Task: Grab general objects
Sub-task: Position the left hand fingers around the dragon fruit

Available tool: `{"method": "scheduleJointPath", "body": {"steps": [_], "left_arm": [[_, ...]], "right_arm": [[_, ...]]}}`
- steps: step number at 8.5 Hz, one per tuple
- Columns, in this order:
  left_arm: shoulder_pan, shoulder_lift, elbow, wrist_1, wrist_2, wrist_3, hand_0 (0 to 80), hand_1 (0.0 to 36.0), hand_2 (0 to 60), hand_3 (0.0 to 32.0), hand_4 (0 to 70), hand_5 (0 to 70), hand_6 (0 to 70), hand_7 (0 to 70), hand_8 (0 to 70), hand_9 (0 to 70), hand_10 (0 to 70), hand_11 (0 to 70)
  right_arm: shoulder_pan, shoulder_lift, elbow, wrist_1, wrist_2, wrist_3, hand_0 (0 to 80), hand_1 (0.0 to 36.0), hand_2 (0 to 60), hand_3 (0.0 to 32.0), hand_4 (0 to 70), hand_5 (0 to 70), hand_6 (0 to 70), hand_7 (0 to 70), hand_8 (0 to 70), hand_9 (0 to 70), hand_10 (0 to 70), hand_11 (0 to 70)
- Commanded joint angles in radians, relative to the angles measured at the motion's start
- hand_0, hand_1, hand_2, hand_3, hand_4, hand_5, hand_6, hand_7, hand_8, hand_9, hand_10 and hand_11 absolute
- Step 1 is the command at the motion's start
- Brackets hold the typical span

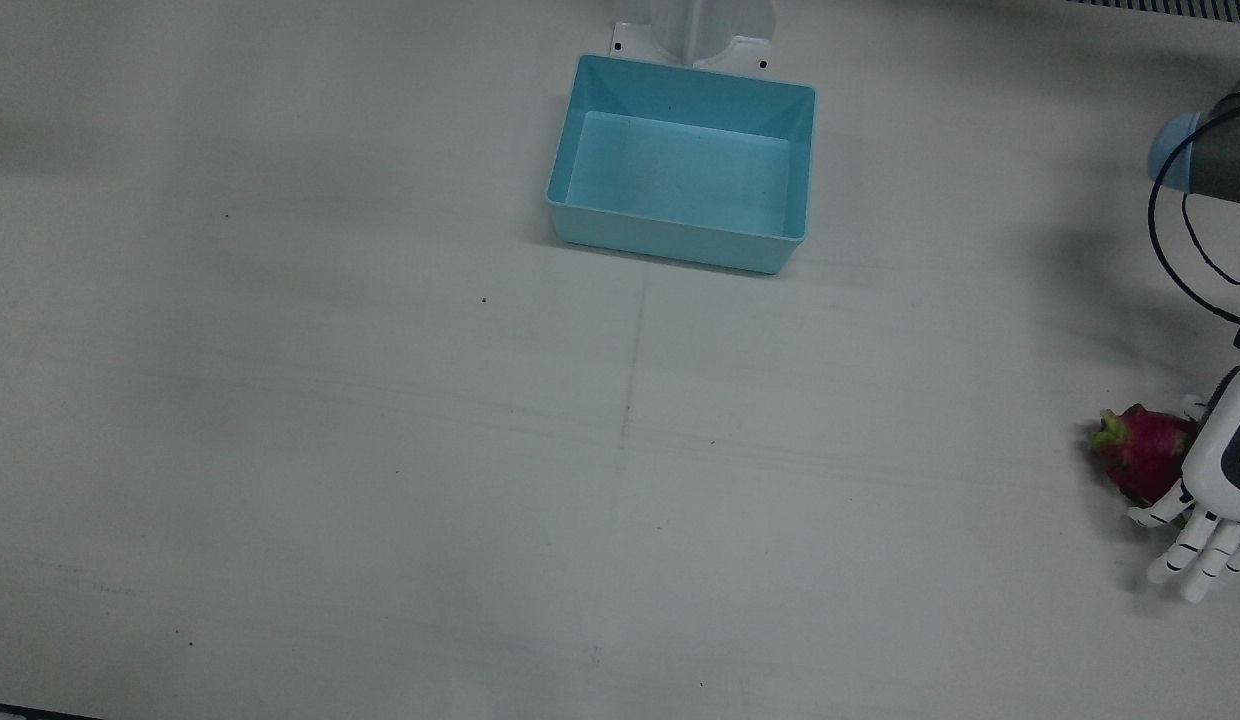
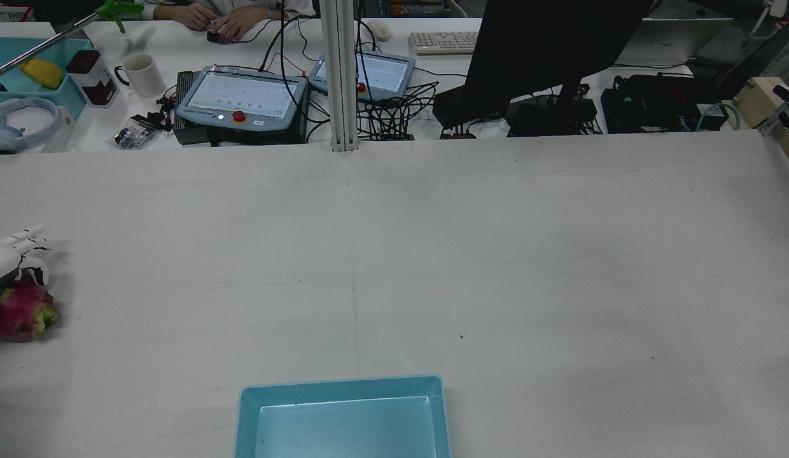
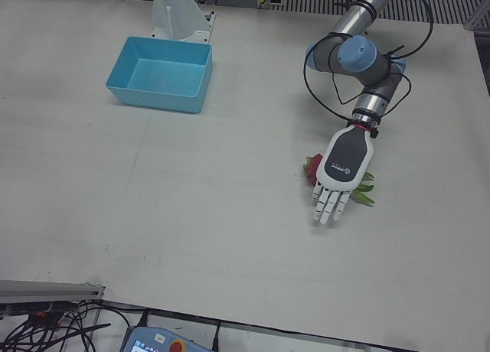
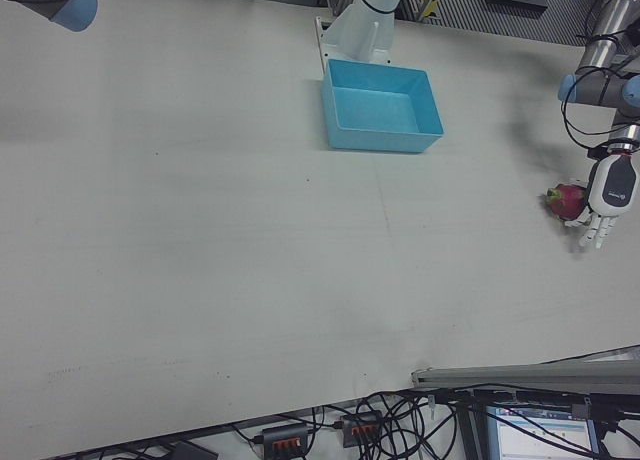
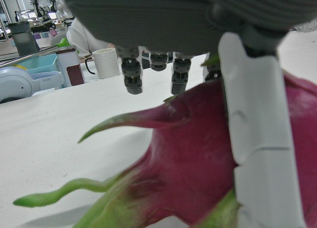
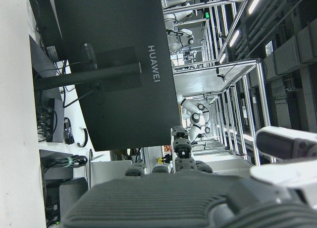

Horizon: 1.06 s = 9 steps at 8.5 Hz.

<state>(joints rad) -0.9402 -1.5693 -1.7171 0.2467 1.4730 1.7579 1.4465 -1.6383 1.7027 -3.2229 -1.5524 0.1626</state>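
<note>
Magenta dragon fruit [image 1: 1140,452] on desk [image 1: 380,450] | left robot hand [image 3: 337,180] poised over it, fingers spread, nothing held | likely firm, waxy, hefty: wrap the round middle, avoid green scales | blue bin [image 1: 680,160] well apart | right robot hand [image 6: 208,198]: can't tell

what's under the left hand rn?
A dragon fruit lies on the table beneath the left hand, fingers extended over it. The palm covers part of the fruit; contact cannot be told.

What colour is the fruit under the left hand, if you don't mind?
The dragon fruit is magenta-red with green-tipped scales, clearest in the left hand view.
</note>
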Motion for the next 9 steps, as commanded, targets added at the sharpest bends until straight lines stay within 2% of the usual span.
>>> {"method": "scheduleJointPath", "body": {"steps": [1,3,4,5,6,7,8,9], "left_arm": [[0.000,0.000,0.004,0.002,-0.002,0.000,42.8,36.0,60.0,0.0,23.5,42.7,11.2,35.1,4.3,9.1,3.3,7.4],[0.000,-0.002,0.014,0.000,-0.002,-0.002,46.4,36.0,60.0,0.0,23.6,44.8,12.8,37.1,5.5,10.8,4.0,8.7],[-0.002,0.000,0.013,0.000,-0.007,-0.002,47.7,36.0,60.0,0.0,23.6,51.0,14.4,38.6,6.7,12.2,4.4,9.4],[-0.008,0.003,0.002,0.000,-0.014,-0.006,47.5,36.0,60.0,0.0,22.0,62.5,16.6,40.0,8.2,14.3,5.4,10.7],[-0.012,0.003,-0.004,-0.001,-0.014,-0.014,50.0,36.0,60.0,0.0,20.6,70.0,18.9,41.6,9.9,16.3,6.6,12.8],[-0.014,0.003,-0.012,-0.004,-0.014,-0.015,53.0,36.0,60.0,0.0,20.3,70.0,20.6,41.8,11.2,17.5,8.1,15.2],[-0.012,0.002,-0.010,-0.006,-0.014,-0.017,53.4,36.0,60.0,0.0,19.5,70.0,24.4,41.6,13.3,19.5,14.1,24.0],[-0.017,0.002,-0.018,-0.007,-0.011,-0.017,53.7,36.0,60.0,0.0,19.4,70.0,26.5,42.5,15.2,21.7,17.7,29.3]], "right_arm": [[0.000,0.000,0.000,0.000,0.000,0.000,0.0,0.0,0.0,0.0,0.0,0.0,0.0,0.0,0.0,0.0,0.0,0.0],[0.000,0.000,0.000,0.000,0.000,0.000,0.0,0.0,0.0,0.0,0.0,0.0,0.0,0.0,0.0,0.0,0.0,0.0],[0.000,0.000,0.000,0.000,0.000,0.000,0.0,0.0,0.0,0.0,0.0,0.0,0.0,0.0,0.0,0.0,0.0,0.0],[0.000,0.000,0.000,0.000,0.000,0.000,0.0,0.0,0.0,0.0,0.0,0.0,0.0,0.0,0.0,0.0,0.0,0.0],[0.000,0.000,0.002,0.000,0.000,0.000,0.0,0.0,0.0,0.0,0.0,0.0,0.0,0.0,0.0,0.0,0.0,0.0],[0.000,0.000,0.000,0.000,0.000,0.000,0.0,0.0,0.0,0.0,0.0,0.0,0.0,0.0,0.0,0.0,0.0,0.0],[0.000,0.000,0.002,0.000,0.000,0.000,0.0,0.0,0.0,0.0,0.0,0.0,0.0,0.0,0.0,0.0,0.0,0.0],[0.000,0.000,0.002,-0.001,0.000,0.000,0.0,0.0,0.0,0.0,0.0,0.0,0.0,0.0,0.0,0.0,0.0,0.0]]}}
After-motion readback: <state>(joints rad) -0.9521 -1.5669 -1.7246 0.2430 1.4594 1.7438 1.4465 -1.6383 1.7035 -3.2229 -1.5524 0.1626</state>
